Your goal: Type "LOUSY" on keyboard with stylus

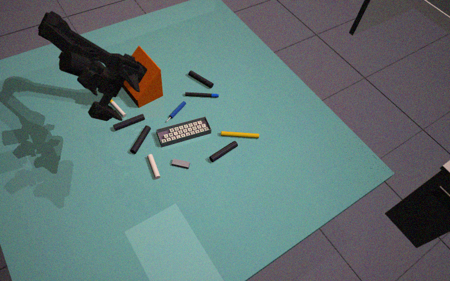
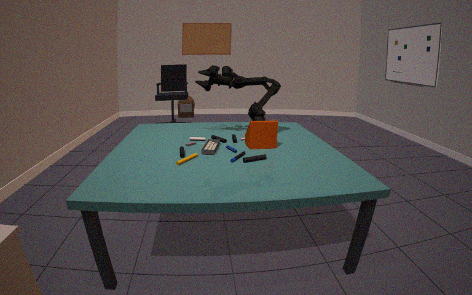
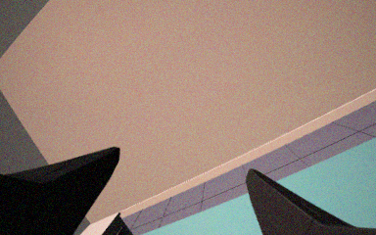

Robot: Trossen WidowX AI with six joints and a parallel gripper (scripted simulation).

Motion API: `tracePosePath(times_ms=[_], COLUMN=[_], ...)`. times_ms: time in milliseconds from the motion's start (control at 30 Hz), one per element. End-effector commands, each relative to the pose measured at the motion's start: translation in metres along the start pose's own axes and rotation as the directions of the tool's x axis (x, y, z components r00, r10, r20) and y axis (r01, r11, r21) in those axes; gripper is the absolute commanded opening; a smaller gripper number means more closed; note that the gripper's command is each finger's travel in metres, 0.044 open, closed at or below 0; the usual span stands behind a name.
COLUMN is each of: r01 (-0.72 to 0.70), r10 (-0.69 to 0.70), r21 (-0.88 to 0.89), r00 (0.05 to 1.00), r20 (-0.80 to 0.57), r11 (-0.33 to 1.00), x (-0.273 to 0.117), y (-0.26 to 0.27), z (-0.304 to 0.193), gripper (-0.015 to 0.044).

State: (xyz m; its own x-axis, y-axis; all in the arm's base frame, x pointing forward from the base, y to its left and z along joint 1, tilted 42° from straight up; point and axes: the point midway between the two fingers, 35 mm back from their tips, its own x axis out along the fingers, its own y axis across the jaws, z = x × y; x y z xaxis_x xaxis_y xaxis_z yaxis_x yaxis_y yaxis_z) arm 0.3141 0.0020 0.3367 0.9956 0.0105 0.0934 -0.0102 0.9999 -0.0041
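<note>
The stylus (image 1: 178, 109) (image 2: 231, 149), blue with a thin metallic tip, lies on the teal table beside the keyboard, its tip pointing toward the keyboard's corner. The small dark-framed keyboard (image 1: 186, 130) (image 2: 211, 146) has rows of pale lettered keys; the letters are too small to read surely. My gripper (image 1: 129, 104) (image 2: 197, 77) (image 3: 184, 164) is open and empty, high above the table, its fingers spread wide and pointing roughly level. Neither the stylus nor the keyboard shows in the wrist view.
An orange wedge-shaped block (image 1: 150, 82) (image 2: 261, 134) stands near the stylus. Several black rods, a black pen with a blue end (image 1: 200, 95) (image 2: 238, 157), a yellow rod (image 1: 239, 134) (image 2: 187, 158), white rods and a grey block (image 1: 180, 163) (image 2: 190, 144) lie around the keyboard.
</note>
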Motion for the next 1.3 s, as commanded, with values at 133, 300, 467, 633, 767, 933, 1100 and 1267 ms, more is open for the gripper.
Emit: tracePosePath(times_ms=[133, 300, 467, 633, 767, 933, 1100, 1267], r01=[0.056, 0.186, 0.325, 0.418, 0.435, 0.377, 0.319, 0.319], r10=[-0.037, -0.099, -0.185, -0.302, -0.416, -0.576, -0.656, -0.656], r21=[0.082, 0.118, 0.042, -0.131, -0.312, -0.551, -0.66, -0.66], r00=[0.974, 0.849, 0.635, 0.375, 0.166, -0.055, -0.137, -0.137], r20=[-0.222, -0.519, -0.75, -0.877, -0.894, -0.816, -0.742, -0.742], r11=[0.995, 0.975, 0.945, 0.899, 0.845, 0.745, 0.68, 0.68], x=[0.029, 0.052, 0.053, 0.035, 0.01, -0.026, -0.045, -0.045], y=[0.001, 0.006, 0.012, 0.016, 0.015, 0.011, 0.007, 0.007], z=[-0.052, -0.134, -0.217, -0.29, -0.34, -0.389, -0.408, -0.408], gripper=[0.0309, 0.0177, 0.0046, 0.0, 0.0, 0.0, 0.0, 0.0])
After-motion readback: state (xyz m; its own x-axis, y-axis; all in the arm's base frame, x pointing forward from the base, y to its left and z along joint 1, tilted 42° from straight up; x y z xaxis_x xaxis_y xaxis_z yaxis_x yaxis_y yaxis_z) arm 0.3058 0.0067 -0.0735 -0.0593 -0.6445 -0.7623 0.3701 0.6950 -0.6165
